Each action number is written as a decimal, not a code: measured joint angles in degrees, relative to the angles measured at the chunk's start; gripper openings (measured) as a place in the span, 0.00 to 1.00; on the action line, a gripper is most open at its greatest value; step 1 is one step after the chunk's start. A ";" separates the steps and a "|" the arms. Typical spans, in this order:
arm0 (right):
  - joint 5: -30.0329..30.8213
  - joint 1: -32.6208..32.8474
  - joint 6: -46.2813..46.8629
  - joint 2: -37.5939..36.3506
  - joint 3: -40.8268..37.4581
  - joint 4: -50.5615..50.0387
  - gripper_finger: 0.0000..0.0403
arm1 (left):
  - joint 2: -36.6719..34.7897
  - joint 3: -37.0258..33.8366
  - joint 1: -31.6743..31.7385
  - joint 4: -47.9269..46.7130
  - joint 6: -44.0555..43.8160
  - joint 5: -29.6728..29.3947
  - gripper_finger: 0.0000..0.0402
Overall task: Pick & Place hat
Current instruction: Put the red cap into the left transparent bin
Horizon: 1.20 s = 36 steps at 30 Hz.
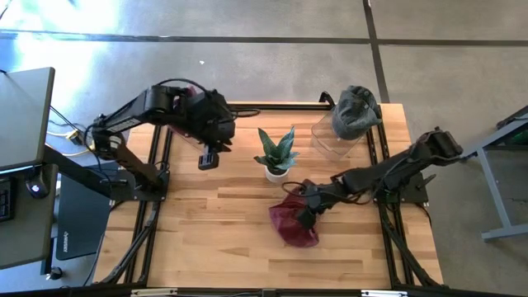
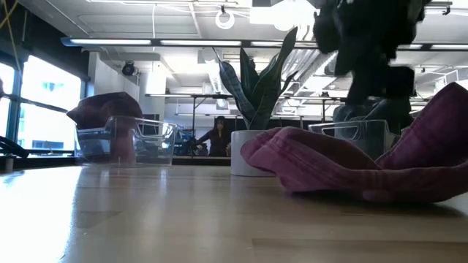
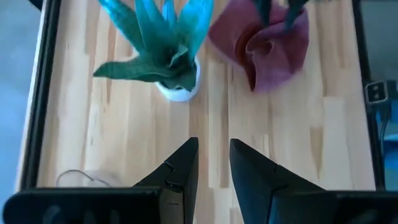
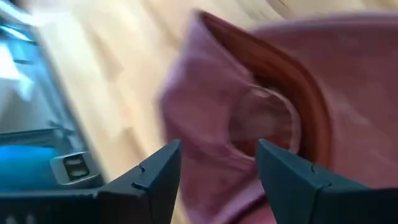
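A maroon hat (image 1: 290, 227) lies crumpled on the wooden table, near the middle, toward the near edge; it also shows in the low view (image 2: 344, 164) and in the left wrist view (image 3: 273, 43). My right gripper (image 1: 304, 209) is over its far part, open, with its fingers over the hat (image 4: 249, 99). My left gripper (image 1: 208, 158) hangs above the table's left half, open by a narrow gap (image 3: 214, 146), touching nothing. My right gripper (image 4: 217, 152) comes at the maroon hat from above, slanting from the table's right. Its open fingers (image 4: 158, 171) are over the hat, with no fold between them. I cannot tell whether they touch the cloth. The hat rests on the table.
A potted plant in a white pot (image 1: 275, 157) stands at the table's middle, just beyond the hat. A clear container (image 1: 338, 139) at the far right holds a grey-green hat (image 1: 355, 111). Black frame rails (image 1: 157, 177) run along both table sides. Bare wood lies at the near left.
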 joint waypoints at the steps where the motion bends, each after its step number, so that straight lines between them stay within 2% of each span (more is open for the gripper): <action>1: -0.71 -0.55 -0.03 1.07 0.03 -1.02 0.49 | -0.49 -1.65 -0.06 1.50 -0.55 0.07 0.22; 5: -3.71 -1.04 -0.09 5.95 0.04 -4.24 0.47 | -3.25 -8.33 -0.89 2.58 -2.68 0.51 0.22; 8: -5.12 -0.60 0.24 9.66 0.04 -5.74 0.44 | -4.29 -12.42 -2.35 6.89 -3.75 0.48 0.22; 11: -6.80 0.07 0.62 12.45 0.04 -5.86 0.38 | -5.08 -14.86 -3.67 9.01 -3.93 0.42 0.22; 14: -6.94 1.06 0.39 13.96 0.04 -5.65 0.26 | -5.13 -15.88 -4.64 9.42 -3.94 0.33 0.22; 17: -5.70 1.77 1.29 13.58 0.04 -5.89 0.07 | -5.00 -15.95 -5.33 9.60 -3.93 -0.17 0.22; 18: -5.08 2.00 1.88 12.88 0.03 -6.07 0.04 | -5.13 -15.91 -5.31 9.58 -3.93 -0.21 0.22; 21: -3.89 2.57 6.37 9.38 0.71 -8.34 0.06 | -5.05 -15.86 -5.25 9.61 -4.23 -0.20 0.22; 26: -3.19 3.36 14.95 3.75 4.32 -21.47 0.02 | -5.06 -15.87 -5.22 9.67 -4.71 -0.70 0.22; 30: -1.03 3.51 19.27 2.16 3.73 -26.14 0.05 | -5.06 -15.87 -5.22 9.65 -5.22 -0.44 0.22; 36: -7.73 2.90 27.44 3.26 -1.96 -29.66 0.02 | -4.99 -15.87 -5.22 9.64 -5.53 -0.37 0.22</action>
